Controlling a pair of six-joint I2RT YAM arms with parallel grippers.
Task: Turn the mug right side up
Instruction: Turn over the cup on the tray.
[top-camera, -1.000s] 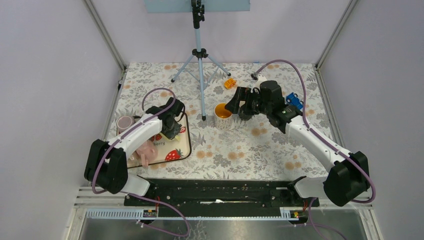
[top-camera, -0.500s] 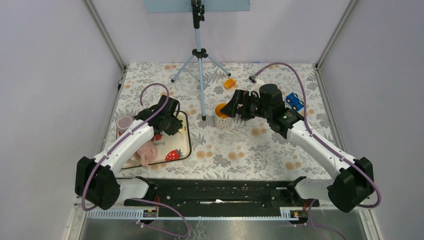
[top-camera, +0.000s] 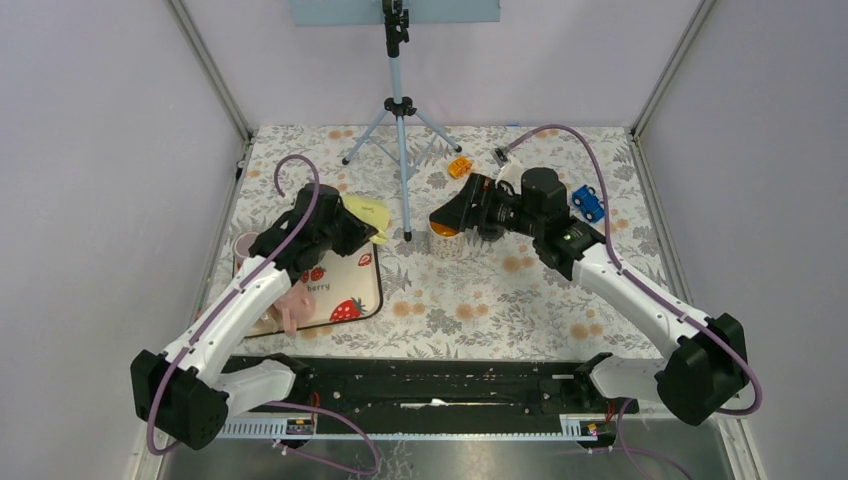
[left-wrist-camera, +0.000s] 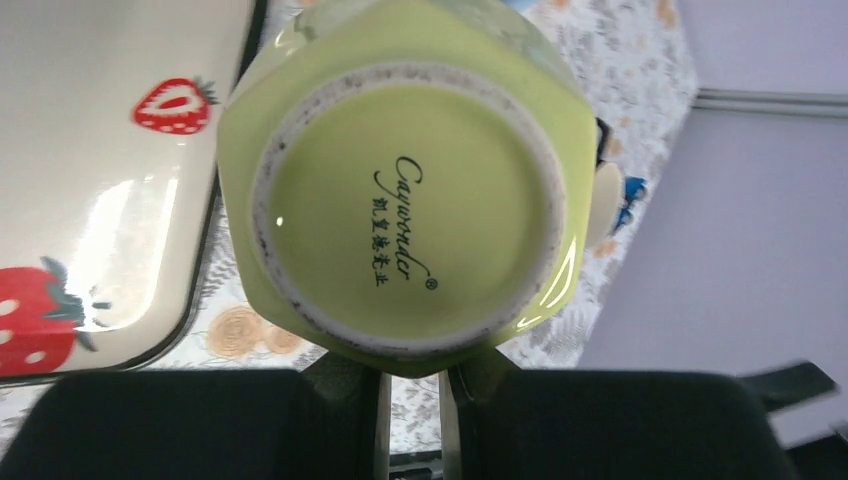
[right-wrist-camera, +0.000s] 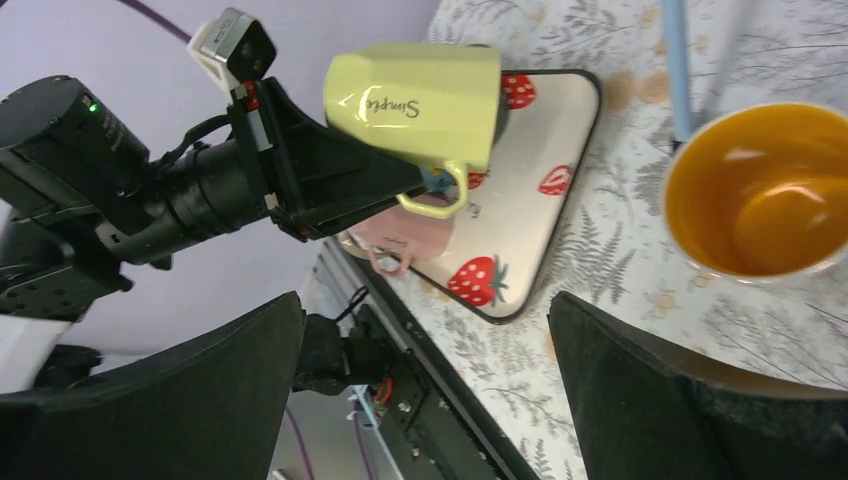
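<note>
The yellow-green mug (top-camera: 366, 214) hangs in the air over the far right corner of the strawberry tray (top-camera: 345, 292). My left gripper (top-camera: 343, 228) is shut on it. In the left wrist view its printed base (left-wrist-camera: 410, 215) faces the camera, with the gripper (left-wrist-camera: 412, 372) closed at its lower edge. In the right wrist view the mug (right-wrist-camera: 415, 100) lies on its side, handle pointing down, mouth away from the left arm. My right gripper (top-camera: 452, 208) is open and empty, just above the orange mug (top-camera: 446, 234).
A pink mug (top-camera: 292, 303) lies on the tray and a pinkish cup (top-camera: 248, 245) stands at its far left corner. A tripod (top-camera: 400, 110) stands at the back. An orange toy (top-camera: 459, 166) lies just right of the tripod and a blue toy car (top-camera: 588, 202) at the far right.
My left arm has lifted the yellow-green mug off the tray and swung it up to the right, onto its side. My right gripper has edged left over the orange mug.
</note>
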